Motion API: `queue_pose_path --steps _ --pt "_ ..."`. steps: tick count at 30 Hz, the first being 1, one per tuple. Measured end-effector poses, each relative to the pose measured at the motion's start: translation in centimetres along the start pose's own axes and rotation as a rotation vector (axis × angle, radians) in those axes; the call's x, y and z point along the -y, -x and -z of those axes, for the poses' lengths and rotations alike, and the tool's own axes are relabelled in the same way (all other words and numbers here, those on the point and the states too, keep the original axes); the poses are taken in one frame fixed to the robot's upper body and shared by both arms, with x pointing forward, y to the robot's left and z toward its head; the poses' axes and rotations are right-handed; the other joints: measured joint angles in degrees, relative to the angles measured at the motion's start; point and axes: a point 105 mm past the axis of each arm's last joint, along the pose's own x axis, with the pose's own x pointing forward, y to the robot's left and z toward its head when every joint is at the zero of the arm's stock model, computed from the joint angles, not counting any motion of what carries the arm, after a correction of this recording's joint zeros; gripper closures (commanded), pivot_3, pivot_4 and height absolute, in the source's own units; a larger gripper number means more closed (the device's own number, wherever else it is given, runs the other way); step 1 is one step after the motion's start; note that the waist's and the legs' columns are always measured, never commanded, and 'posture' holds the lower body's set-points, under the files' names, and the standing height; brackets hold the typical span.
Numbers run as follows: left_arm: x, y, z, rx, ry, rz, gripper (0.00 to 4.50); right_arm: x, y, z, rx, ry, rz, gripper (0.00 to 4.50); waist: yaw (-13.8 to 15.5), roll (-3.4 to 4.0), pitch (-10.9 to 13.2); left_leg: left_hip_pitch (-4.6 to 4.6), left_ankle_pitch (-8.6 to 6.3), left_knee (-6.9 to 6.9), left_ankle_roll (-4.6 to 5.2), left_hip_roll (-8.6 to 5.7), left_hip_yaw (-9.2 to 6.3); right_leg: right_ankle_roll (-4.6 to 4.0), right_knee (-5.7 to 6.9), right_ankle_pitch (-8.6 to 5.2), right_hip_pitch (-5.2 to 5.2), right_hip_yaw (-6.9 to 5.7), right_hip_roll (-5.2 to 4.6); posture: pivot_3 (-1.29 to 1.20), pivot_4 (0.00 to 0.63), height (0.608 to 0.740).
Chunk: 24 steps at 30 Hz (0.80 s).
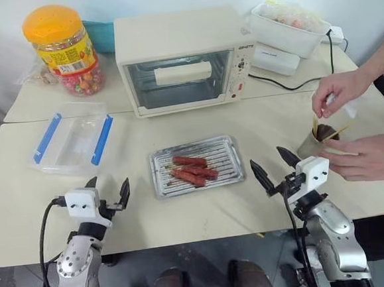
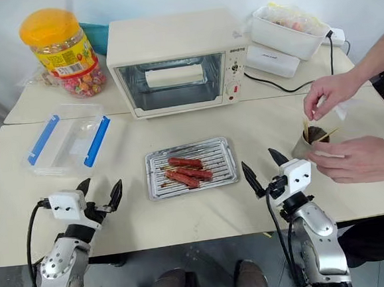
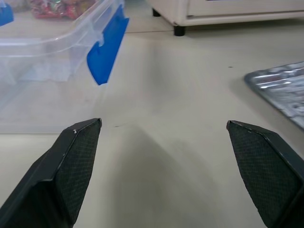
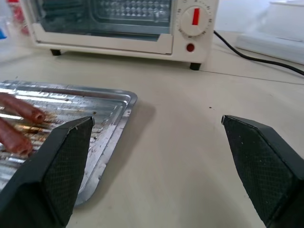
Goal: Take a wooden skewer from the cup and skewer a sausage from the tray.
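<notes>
The silver tray (image 1: 225,155) lies mid-table in front of the oven and holds three red sausages (image 1: 189,161). The steel cup (image 1: 309,147) with wooden skewers (image 1: 324,130) stands at the right. One hand of a person (image 1: 368,157) wraps the cup, and the other hand (image 1: 339,92) pinches the skewer tops. My right gripper (image 1: 272,166) hovers open between tray and cup, with nothing in it. My left gripper (image 1: 109,189) is open and empty over the table, left of the tray. The right wrist view has the tray rim (image 4: 112,105) and a sausage (image 4: 24,109) ahead.
A white toaster oven (image 1: 179,61) stands behind the tray, its black cable (image 1: 273,82) running right. A clear plastic box with blue clips (image 1: 72,139) sits ahead of my left gripper. An orange-lidded candy jar (image 1: 65,50) and a white container (image 1: 286,30) stand at the back.
</notes>
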Motion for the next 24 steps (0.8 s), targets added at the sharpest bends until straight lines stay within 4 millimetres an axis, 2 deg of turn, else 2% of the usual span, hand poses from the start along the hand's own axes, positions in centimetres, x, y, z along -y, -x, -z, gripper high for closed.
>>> queue_pose_path --steps 7,11,23,24 --pt "-0.6 0.7 -0.7 0.026 0.015 -0.102 0.01 1.5 -1.1 0.5 0.018 0.003 0.046 0.0 0.0 -0.01 0.0 0.0 0.0 -0.01 0.0 0.0 -0.02 0.0 0.01 0.0 0.0 -0.01 0.01 0.0 0.15 0.74" --pt "-1.2 1.3 -0.2 -0.001 0.017 -0.14 0.01 1.5 -1.2 0.8 0.042 -0.012 0.101 0.0 0.0 -0.01 0.0 -0.01 0.0 0.0 0.0 -0.01 0.0 0.0 -0.01 0.0 0.0 0.0 0.0 0.0 0.15 0.74" --pt "-1.2 0.6 -0.5 0.012 0.004 -0.135 0.01 1.2 -1.7 0.9 0.062 -0.024 0.142 0.0 0.0 -0.01 0.0 0.0 0.0 0.0 0.0 -0.01 0.0 0.0 0.01 0.0 0.0 0.01 0.0 0.0 0.15 0.74" --pt "-1.2 0.4 -0.5 0.016 0.005 -0.13 0.01 1.2 -1.7 0.9 0.062 -0.025 0.145 0.0 -0.1 0.03 0.0 -0.05 0.06 -0.1 0.09 -0.15 -0.45 0.01 -0.33 0.0 0.45 -0.4 -0.13 0.0 0.15 0.74"
